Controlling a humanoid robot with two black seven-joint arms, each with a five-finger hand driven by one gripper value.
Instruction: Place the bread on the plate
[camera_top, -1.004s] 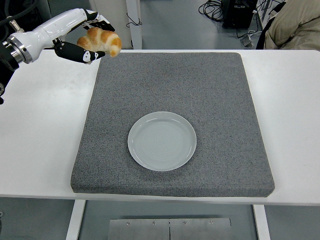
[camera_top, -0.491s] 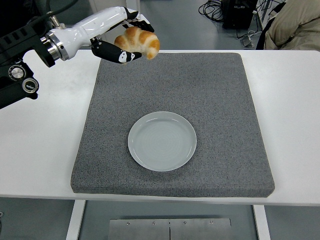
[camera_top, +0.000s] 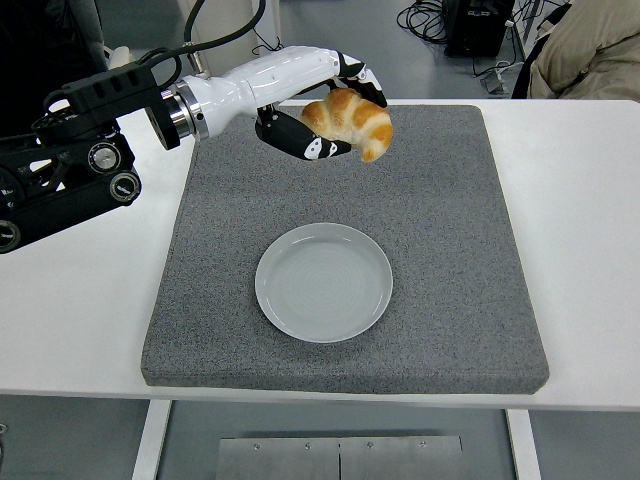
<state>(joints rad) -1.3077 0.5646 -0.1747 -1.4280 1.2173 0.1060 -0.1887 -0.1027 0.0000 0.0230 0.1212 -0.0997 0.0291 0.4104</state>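
While the bread (camera_top: 350, 121) is already off the table (camera_top: 90, 290) and gripped in the left hand (camera_top: 318, 112), the placing itself is not yet done: the plate (camera_top: 324, 282) sits bare on the grey mat (camera_top: 470, 240), toward the table's near edge. The roll hangs in the air over the mat's far half, short of the plate. White upper fingers (camera_top: 355, 76) curl over its top and the dark thumb presses from below, clamped on it, its free end poking out toward the right edge.
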